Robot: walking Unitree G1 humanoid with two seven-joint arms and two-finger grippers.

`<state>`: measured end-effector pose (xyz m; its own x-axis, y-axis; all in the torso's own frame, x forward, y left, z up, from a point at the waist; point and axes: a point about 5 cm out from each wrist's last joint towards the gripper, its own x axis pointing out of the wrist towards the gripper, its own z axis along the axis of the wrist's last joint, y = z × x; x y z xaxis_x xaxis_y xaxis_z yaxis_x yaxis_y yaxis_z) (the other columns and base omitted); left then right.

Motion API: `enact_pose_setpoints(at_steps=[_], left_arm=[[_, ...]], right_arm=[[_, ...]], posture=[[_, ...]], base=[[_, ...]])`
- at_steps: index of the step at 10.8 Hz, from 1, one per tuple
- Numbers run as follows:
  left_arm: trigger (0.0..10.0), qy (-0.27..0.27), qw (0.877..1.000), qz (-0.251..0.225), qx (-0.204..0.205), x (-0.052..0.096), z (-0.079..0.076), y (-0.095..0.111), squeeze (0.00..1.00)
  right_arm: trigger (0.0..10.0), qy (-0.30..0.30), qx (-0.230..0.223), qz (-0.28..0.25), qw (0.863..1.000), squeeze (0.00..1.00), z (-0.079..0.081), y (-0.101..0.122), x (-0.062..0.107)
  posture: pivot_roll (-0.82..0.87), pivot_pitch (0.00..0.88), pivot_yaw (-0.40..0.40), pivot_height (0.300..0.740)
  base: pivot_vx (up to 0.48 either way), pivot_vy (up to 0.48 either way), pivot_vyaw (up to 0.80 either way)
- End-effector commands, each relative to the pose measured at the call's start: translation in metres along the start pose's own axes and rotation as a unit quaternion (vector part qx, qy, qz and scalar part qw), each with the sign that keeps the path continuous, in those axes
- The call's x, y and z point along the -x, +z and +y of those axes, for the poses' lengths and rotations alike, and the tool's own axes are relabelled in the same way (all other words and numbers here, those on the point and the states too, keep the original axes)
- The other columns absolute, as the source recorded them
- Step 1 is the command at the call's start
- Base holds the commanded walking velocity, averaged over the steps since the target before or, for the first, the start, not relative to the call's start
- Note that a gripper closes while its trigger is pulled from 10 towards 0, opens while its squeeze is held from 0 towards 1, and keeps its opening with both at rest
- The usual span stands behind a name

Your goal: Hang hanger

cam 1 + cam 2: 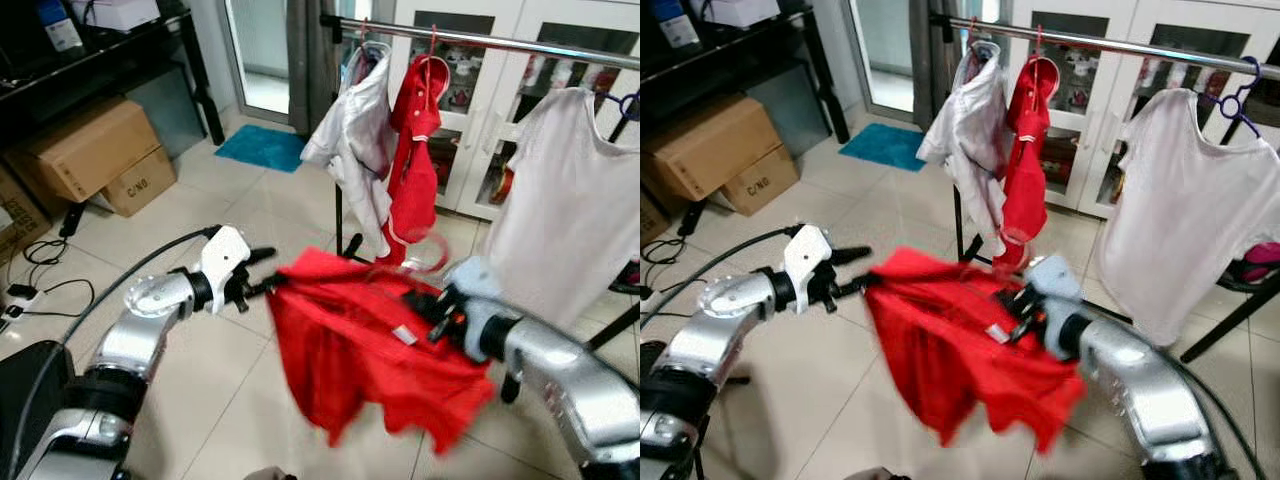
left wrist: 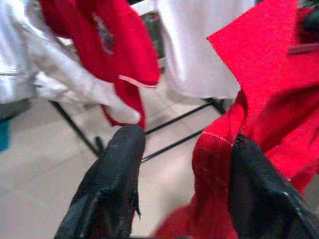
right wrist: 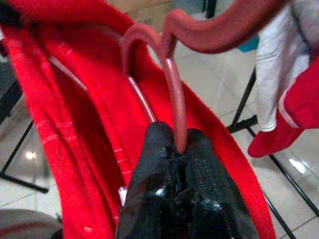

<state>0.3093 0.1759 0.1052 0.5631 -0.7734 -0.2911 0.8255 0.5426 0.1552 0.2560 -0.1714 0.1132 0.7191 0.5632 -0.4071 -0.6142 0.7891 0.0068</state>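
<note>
Right gripper clamps hanger; left gripper spread, arm extended at red shirt.

Four garments are in sight: one red shirt held on a red plastic hanger, and three hanging on the single silver metal rail, namely a white jacket, a red top and a white T-shirt. Two brown cardboard boxes sit stacked on the floor, beside one blue mat.
</note>
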Motion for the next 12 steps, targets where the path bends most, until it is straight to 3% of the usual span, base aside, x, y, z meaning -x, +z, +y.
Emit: enact_pose_setpoints(at_steps=[1, 2, 3, 4, 5, 6, 7, 8, 9, 10, 12], left_arm=[[10.0, -0.043, 0.999, -0.015, 0.001, -0.007, -0.009, 0.006, 1.0], [10.0, -0.005, 0.999, -0.031, 0.034, -0.012, -0.006, 0.006, 1.0], [10.0, 0.063, 0.993, -0.068, 0.079, -0.02, 0.001, 0.011, 1.0], [10.0, 0.145, 0.982, -0.085, 0.09, -0.024, 0.01, 0.014, 1.0], [10.0, 0.182, 0.971, -0.12, 0.102, -0.025, 0.014, 0.018, 1.0], [10.0, 0.183, 0.969, -0.111, 0.123, -0.027, 0.013, 0.017, 1.0], [10.0, 0.17, 0.97, -0.106, 0.137, -0.025, 0.014, 0.016, 0.52], [10.0, 0.233, 0.962, -0.079, 0.122, -0.022, 0.024, 0.014, 0.5], [10.0, 0.229, 0.967, -0.064, 0.091, -0.026, 0.02, 0.015, 0.09], [10.0, 0.138, 0.985, -0.077, 0.07, -0.037, -0.002, 0.022, 0.0], [10.0, 0.148, 0.987, -0.048, 0.036, -0.04, -0.004, 0.015, 0.0]], right_arm=[[0.0, 0.018, 0.006, -0.045, 0.999, 0.0, 0.007, 0.022, -0.004], [0.0, 0.028, 0.0, -0.061, 0.998, 0.0, 0.011, 0.03, -0.004], [0.0, 0.034, -0.001, -0.066, 0.997, 0.0, 0.016, 0.032, -0.006], [0.0, 0.036, 0.0, -0.068, 0.997, 0.0, 0.019, 0.033, -0.007], [0.0, 0.037, -0.001, -0.072, 0.997, 0.0, 0.021, 0.034, -0.007], [0.0, 0.032, -0.004, -0.078, 0.996, 0.0, 0.024, 0.036, -0.009], [0.0, 0.015, 0.002, -0.081, 0.997, 0.0, 0.024, 0.038, -0.011], [0.0, -0.001, 0.005, -0.086, 0.996, 0.0, 0.026, 0.04, -0.016], [0.0, -0.008, -0.006, -0.095, 0.995, 0.0, 0.027, 0.043, -0.02], [0.0, -0.013, -0.02, -0.105, 0.994, 0.0, 0.028, 0.046, -0.023], [0.0, 0.017, -0.034, -0.126, 0.991, 0.0, 0.03, 0.051, -0.019]], posture=[[-0.13, 0.0, 0.091, 0.74], [-0.13, 0.0, 0.092, 0.74], [-0.13, 0.0, 0.093, 0.74], [-0.13, 0.0, 0.094, 0.74], [-0.13, 0.0, 0.094, 0.74], [-0.13, 0.0, 0.092, 0.74], [-0.13, 0.0, 0.091, 0.74], [-0.13, 0.0, 0.089, 0.74], [-0.13, 0.0, 0.086, 0.74], [-0.13, 0.0, 0.087, 0.74], [-0.13, 0.0, 0.092, 0.74]], base=[[0.0, 0.0, 0.0], [0.0, 0.0, 0.0], [0.0, 0.0, 0.0], [0.0, 0.0, 0.0], [0.0, 0.0, 0.0], [0.0, 0.0, 0.0], [0.0, 0.0, 0.0], [0.0, 0.0, 0.0], [0.0, 0.0, 0.0], [0.0, 0.0, 0.0], [0.0, 0.0, 0.0]])
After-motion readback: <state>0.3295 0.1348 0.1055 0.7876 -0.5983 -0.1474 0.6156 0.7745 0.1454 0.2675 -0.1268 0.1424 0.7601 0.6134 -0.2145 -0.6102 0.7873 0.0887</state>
